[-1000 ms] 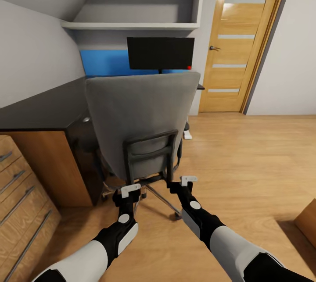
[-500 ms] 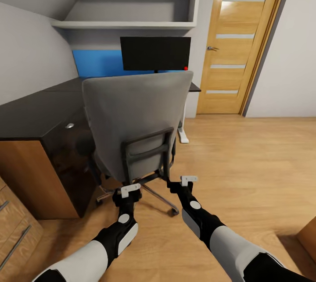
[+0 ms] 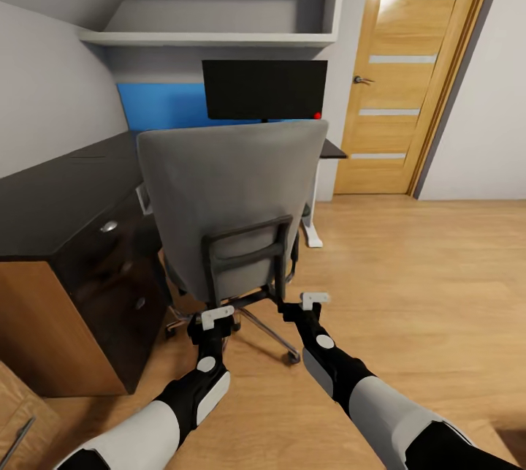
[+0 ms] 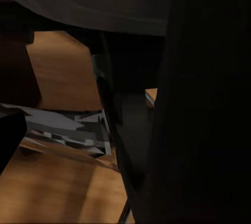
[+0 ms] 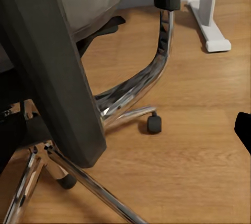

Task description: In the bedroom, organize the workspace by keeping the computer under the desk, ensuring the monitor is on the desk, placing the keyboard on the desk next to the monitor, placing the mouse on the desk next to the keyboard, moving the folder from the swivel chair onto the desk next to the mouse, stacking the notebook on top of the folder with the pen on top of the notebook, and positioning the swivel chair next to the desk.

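From the head camera the bedroom [image 3: 446, 265] spreads out whole: plank floor, a wooden door [image 3: 416, 68] at upper right, white shelves [image 3: 219, 35] at the top. The black-topped desk [image 3: 51, 196] runs down the left of the frame, its dark drawer unit carrying round silver knobs. Centre frame, the swivel chair [image 3: 230, 199] shows its tall grey back, standing just beside the desk. Above its backrest the thin black monitor [image 3: 264, 88] rests on the desk, a red dot at its lower right corner. The right wrist camera adds the chair's chrome star base and black castors, plus a white desk leg [image 5: 209, 10]. The left wrist camera gives dark, close chair parts. Left gripper [image 3: 217, 316] and right gripper [image 3: 314, 300] are at the lower frame of the chair's back, moving the chair along with me; I cannot tell whether either is spread or closed.
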{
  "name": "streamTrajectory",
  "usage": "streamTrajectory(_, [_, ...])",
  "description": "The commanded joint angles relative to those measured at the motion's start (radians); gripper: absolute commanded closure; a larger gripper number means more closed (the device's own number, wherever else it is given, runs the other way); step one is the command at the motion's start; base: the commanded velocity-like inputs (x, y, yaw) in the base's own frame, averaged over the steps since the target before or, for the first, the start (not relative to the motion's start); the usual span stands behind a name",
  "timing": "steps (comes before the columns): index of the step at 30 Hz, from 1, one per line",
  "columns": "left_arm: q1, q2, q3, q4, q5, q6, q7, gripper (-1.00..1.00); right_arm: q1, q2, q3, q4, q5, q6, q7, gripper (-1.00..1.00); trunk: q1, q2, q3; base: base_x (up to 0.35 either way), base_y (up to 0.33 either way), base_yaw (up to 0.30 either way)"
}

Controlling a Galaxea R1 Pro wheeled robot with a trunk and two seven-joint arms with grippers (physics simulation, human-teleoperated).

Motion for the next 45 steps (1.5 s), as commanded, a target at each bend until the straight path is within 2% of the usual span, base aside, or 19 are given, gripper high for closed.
streamTrajectory(1, [-0.002, 0.001, -0.01, 0.0, 0.008, -0.004, 0.006, -1.0, -0.001, 0.0, 0.009, 0.001, -0.006, -0.004, -0.007, -1.0, 0.0, 0.0, -0.001, 0.327, 0.014, 0.0])
streamTrajectory(30, [-0.002, 0.0, -0.021, 0.0, 0.008, -0.004, 0.006, -1.0, -0.001, -0.002, 0.009, -0.001, -0.006, -0.004, -0.007, -1.0, 0.0, 0.0, -0.001, 0.33, -0.001, 0.0])
streamTrajectory(45, [-0.002, -0.001, -0.022, 0.0, 0.008, -0.004, 0.006, -1.0, -0.001, 0.0, 0.009, 0.002, -0.006, -0.004, -0.007, -1.0, 0.0, 0.0, -0.001, 0.319, -0.107, 0.0])
